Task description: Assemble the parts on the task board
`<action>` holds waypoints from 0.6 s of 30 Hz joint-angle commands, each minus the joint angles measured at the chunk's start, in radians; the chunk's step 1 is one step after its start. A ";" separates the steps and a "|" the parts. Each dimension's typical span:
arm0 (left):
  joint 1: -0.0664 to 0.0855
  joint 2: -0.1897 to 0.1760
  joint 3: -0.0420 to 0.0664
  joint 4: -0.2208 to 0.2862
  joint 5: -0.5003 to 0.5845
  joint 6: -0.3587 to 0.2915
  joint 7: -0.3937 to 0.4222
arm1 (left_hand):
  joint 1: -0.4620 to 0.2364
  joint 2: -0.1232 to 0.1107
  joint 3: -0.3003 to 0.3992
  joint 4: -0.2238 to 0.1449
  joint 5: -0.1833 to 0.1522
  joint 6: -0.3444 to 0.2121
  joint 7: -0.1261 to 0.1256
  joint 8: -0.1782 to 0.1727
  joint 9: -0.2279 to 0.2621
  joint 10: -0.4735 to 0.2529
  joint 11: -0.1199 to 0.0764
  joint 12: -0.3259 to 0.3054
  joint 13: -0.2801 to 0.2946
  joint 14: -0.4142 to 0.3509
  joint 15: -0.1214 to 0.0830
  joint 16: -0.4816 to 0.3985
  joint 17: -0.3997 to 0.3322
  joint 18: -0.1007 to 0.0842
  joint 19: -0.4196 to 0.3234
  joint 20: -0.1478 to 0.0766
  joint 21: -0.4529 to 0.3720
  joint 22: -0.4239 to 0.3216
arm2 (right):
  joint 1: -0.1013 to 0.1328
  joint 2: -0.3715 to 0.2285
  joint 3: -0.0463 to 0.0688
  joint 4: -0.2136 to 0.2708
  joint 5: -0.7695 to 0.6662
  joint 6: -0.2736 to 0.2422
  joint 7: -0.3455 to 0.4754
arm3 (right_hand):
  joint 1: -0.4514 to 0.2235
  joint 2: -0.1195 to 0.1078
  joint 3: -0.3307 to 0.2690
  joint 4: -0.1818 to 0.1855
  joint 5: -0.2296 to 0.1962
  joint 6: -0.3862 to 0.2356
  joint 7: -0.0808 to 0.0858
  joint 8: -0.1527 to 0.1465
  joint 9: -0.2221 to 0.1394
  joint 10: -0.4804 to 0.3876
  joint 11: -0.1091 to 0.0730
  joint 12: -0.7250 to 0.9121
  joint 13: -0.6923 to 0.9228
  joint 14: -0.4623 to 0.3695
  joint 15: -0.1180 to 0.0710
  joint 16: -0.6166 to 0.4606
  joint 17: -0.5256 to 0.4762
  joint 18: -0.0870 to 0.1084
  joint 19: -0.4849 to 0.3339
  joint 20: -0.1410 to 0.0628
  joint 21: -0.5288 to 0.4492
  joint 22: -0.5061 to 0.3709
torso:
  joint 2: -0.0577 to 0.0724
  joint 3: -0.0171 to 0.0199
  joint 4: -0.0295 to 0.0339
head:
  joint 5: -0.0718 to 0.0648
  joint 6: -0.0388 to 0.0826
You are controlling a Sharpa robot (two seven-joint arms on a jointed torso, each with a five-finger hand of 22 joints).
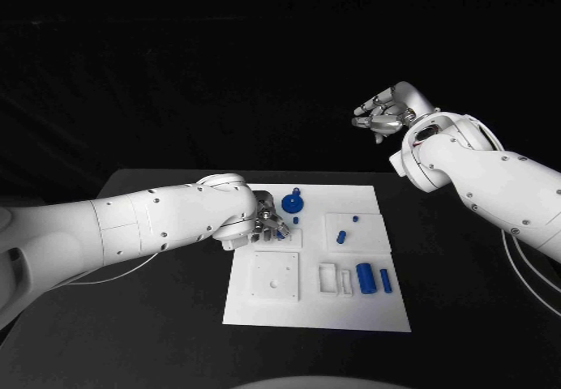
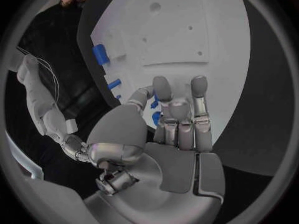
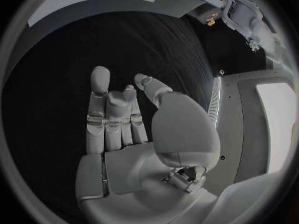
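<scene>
Left hand [image 1: 259,220] hovers with fingers nearly shut over the task board [image 1: 351,316] at the upper-left blue part [image 1: 293,201], right hand [image 1: 386,109] raised and empty at one o'clock.

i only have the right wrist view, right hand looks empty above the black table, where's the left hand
Observer: In the head view the left hand is low over the far left part of the white task board, beside a round blue part.
Operator: is it holding a part
Observer: Cannot tell. In the left wrist view a small blue piece sits just behind its fingers, but no grip is plain.
Operator: any parts on the near side
Observer: A blue cylinder and a thin blue bar lie side by side, near right.
</scene>
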 commanded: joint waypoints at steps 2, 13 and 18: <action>-0.002 0.001 0.001 0.004 -0.017 0.001 -0.003 | 0.002 0.008 0.104 -0.107 0.003 0.086 -0.081 0.006 -0.001 0.040 -0.007 0.006 -0.001 0.009 -0.001 -0.001 0.001 0.002 0.006 0.001 0.003 0.018 | 0.000 0.002 0.001 -0.001 -0.005 0.019 0.000 | -0.008 0.005 -0.004 -0.001 -0.004 -0.007 0.000 -0.001 -0.001 -0.005 0.001 -0.002 -0.001 -0.009 -0.001 -0.005 -0.001 0.001 0.034 0.001 -0.004 -0.002 | 0.000 -0.0005 0.0002 | -0.002 -0.001; -0.004 0.000 0.001 0.001 -0.018 0.014 -0.002 | 0.002 0.008 0.104 -0.109 0.003 0.087 -0.081 0.006 -0.002 0.040 -0.006 0.008 -0.002 0.009 0.000 -0.002 0.002 0.002 0.005 0.001 0.003 0.018 | 0.000 0.007 0.000 -0.007 -0.005 0.023 0.000 | -0.006 0.006 -0.006 0.000 -0.002 -0.007 0.000 -0.001 -0.001 -0.005 0.001 0.000 -0.002 -0.008 -0.001 -0.003 0.000 0.002 0.035 0.001 -0.002 -0.001 | 0.000 -0.0009 0.0001 | 0.001 -0.004; -0.008 0.002 0.001 -0.001 -0.032 0.017 0.001 | 0.002 0.008 0.104 -0.109 0.003 0.087 -0.081 0.006 -0.002 0.040 -0.006 0.008 -0.002 0.009 0.000 -0.002 0.002 0.002 0.005 0.001 0.003 0.018 | 0.000 0.008 0.000 -0.010 -0.005 0.024 0.001 | -0.005 0.006 -0.007 0.000 0.000 -0.007 0.000 -0.001 -0.001 -0.006 0.001 0.001 -0.003 -0.008 -0.001 -0.004 0.000 0.002 0.035 0.001 -0.005 -0.003 | -0.001 -0.0013 0.0008 | -0.001 -0.004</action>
